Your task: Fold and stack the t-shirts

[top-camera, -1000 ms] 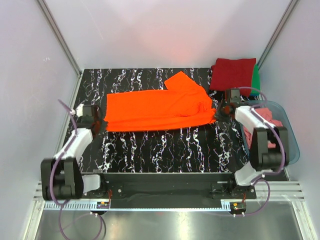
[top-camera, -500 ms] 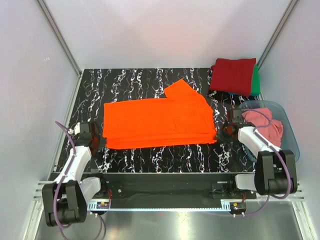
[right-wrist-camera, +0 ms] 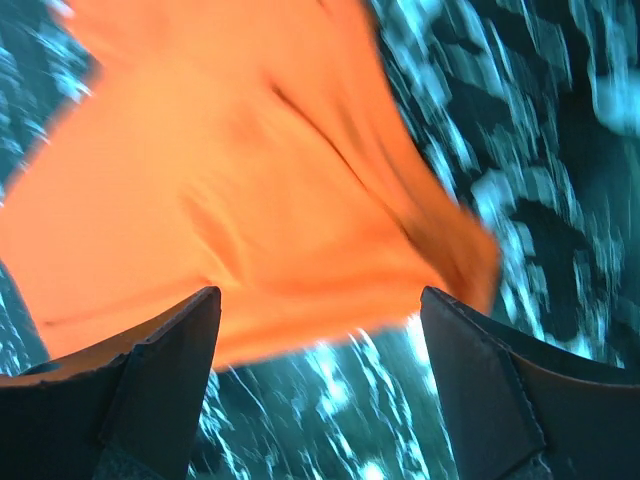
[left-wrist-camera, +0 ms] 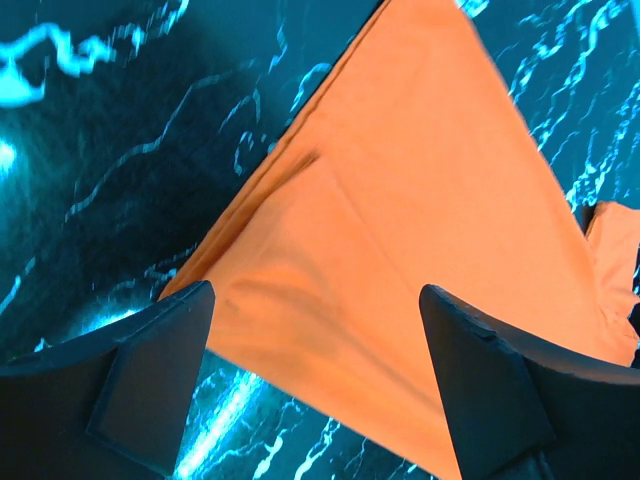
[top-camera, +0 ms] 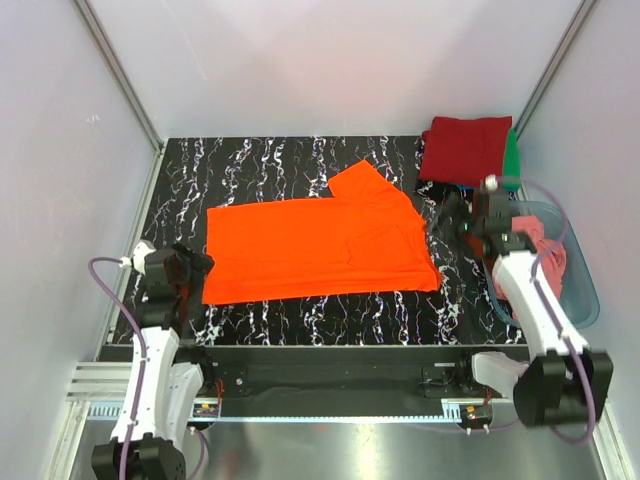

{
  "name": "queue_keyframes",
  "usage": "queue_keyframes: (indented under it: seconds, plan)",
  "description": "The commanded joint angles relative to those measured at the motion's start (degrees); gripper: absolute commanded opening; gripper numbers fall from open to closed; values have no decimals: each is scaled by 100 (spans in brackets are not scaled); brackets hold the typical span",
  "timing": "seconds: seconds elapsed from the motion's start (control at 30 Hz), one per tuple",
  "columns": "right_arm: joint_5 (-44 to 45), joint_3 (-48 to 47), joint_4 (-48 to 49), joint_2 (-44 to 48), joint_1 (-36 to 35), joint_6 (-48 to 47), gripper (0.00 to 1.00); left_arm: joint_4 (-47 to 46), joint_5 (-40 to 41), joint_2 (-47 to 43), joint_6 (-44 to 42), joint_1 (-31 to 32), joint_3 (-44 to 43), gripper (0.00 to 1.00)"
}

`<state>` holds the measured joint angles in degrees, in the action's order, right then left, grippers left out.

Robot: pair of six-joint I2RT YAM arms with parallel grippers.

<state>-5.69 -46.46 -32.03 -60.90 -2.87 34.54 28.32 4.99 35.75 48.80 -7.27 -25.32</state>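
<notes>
A bright orange t-shirt (top-camera: 320,248) lies flat on the black marbled table (top-camera: 330,305), folded lengthwise, with one sleeve (top-camera: 365,185) pointing to the back. My left gripper (top-camera: 192,276) hovers open over its near-left corner; in the left wrist view the gripper (left-wrist-camera: 315,305) has the orange cloth (left-wrist-camera: 400,200) below, apart from both fingers. My right gripper (top-camera: 450,216) hangs open above the shirt's right edge, and its wrist view shows the gripper (right-wrist-camera: 318,300) empty over the shirt (right-wrist-camera: 250,180). A dark red folded shirt (top-camera: 466,150) lies on a green one (top-camera: 513,160) at the back right.
A translucent blue-grey tub (top-camera: 583,292) stands at the right edge, with a salmon-pink shirt (top-camera: 548,252) in it beside my right arm. White walls with metal frame posts (top-camera: 120,75) close in the table on three sides.
Both grippers have opened and let go of the orange shirt after drawing it towards the near edge. Both have lifted off it, and the shirt now lies flat.
</notes>
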Motion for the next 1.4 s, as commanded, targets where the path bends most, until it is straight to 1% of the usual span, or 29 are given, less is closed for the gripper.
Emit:
queue_keyframes:
  seconds: [0.0,0.03,0.07,0.1,0.13,0.17,0.2,0.23,0.27,0.3,0.33,0.37,0.4,0.43,0.5,0.53,0.57,0.63,0.67,0.73,0.83,0.93,1.0,1.13,1.23,1.37]
  plan:
    - [15,-1249,294,-867,-229,-711,88,-598,204,291,-388,-12,-342,89]
    - [94,-1878,250,-1184,-344,-825,88,-895,169,388,-388,-12,-324,88]
    - [512,-2206,207,-1822,-511,-1053,88,-1124,3,494,-388,-3,-281,88]
    - [812,-2540,171,-2150,-817,-1142,88,-1344,-68,730,-362,76,-150,87]
    - [1016,-3179,154,-2493,-950,-1256,88,-1816,-121,854,-362,137,-79,86]
    - [1105,-3507,171,-3175,-1021,-1483,89,-2021,-104,985,-362,225,-17,85]
    - [1149,-3850,162,-3547,-1057,-1564,89,-2171,-34,1117,-353,461,35,85]
    - [1106,-4584,127,-3908,-1101,-1634,89,-2399,36,1388,-362,594,36,84]
    - [984,-4966,92,-4616,-1101,-1731,89,-2523,176,1504,-397,882,53,83]
    - [904,-5352,74,-4954,-1101,-1775,89,-2681,247,1740,-432,1024,62,83]
    - [825,-6122,5,-5288,-1101,-1819,89,-2882,352,1856,-450,1165,62,82]
    - [807,-6530,-66,-5935,-1110,-1855,89,-2963,466,1944,-450,1253,45,81]
    - [746,-6934,-153,-6255,-1110,-1890,89,-2972,459,2014,-467,1315,-42,81]
    - [771,-7834,-450,-6902,-1119,-1899,89,-3094,450,2076,-476,1324,-43,81]
    - [850,-8797,-829,-7564,-1145,-1951,89,-3296,406,2059,-485,1351,53,81]
    - [877,-9776,-1196,-7907,-1163,-1969,89,-3463,406,2024,-476,1351,97,81]
    - [886,-10230,-1348,-8528,-1206,-2039,89,-3508,397,2007,-468,1351,124,82]
    - [956,-11143,-1525,-9024,-1224,-2057,90,-3535,406,2015,-459,1359,133,82]
    - [930,-11287,-1517,-9323,-1233,-2031,90,-3517,423,2041,-450,1351,124,82]
    - [886,-11333,-1264,-9500,-1233,-1996,90,-3508,406,2112,-450,1351,80,82]
    - [780,-11149,-911,-9589,-1277,-1987,92,-3500,397,2129,-459,1351,54,82]
    - [754,-11227,-735,-9790,-1330,-2031,95,-3508,397,2121,-450,1360,54,82]
    - [649,-11341,-691,-9923,-1347,-2031,97,-3517,379,2112,-459,1351,71,82]
    - [376,-11526,-673,-10186,-1374,-1917,97,-3517,353,2129,-467,1351,54,82]
    - [323,-11552,-620,-10248,-1391,-1846,94,-3500,336,2164,-485,1359,27,82]
    - [-1,-11579,-620,-10301,-1391,-1706,82,-3500,336,2156,-476,1359,36,82]
